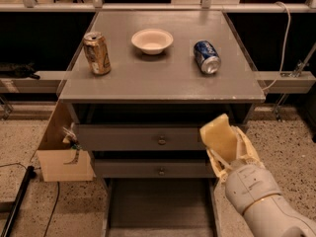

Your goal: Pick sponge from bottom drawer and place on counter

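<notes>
With jaws clenched on the sponge (217, 132), the gripper (227, 149) hangs just below the counter's (163, 78) front right corner, the sponge lower than the counter top, while the bottom drawer (158, 206) stands pulled open beneath the counter's front edge.

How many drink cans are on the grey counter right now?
2. A gold can stands upright at the counter's left; a blue can lies on its side at the right. The hand is lower right, before the drawers. None seems hidden.
</notes>
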{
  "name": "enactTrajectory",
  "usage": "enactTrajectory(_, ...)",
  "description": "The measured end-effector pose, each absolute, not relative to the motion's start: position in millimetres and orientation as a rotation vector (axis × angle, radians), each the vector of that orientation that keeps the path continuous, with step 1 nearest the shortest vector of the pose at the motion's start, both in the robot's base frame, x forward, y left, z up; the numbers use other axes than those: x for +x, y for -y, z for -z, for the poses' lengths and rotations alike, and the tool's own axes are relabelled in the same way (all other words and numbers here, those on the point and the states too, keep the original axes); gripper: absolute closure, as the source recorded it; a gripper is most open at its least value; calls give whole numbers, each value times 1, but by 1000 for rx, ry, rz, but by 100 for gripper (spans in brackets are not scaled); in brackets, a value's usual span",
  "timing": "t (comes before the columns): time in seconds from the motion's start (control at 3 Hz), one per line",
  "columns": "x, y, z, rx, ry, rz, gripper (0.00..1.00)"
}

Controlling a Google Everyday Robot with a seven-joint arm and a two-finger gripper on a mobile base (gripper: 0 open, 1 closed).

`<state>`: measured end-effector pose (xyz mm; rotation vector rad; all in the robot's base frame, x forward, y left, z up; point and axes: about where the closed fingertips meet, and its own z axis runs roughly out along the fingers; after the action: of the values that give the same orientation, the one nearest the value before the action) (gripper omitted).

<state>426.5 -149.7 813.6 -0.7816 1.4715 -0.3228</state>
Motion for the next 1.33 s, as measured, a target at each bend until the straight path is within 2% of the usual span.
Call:
enactTrajectory(0.67, 440, 145, -839, -818, -1404, 370, 100)
enactTrajectory(1.33, 505, 146, -895, -897, -1295, 485, 100)
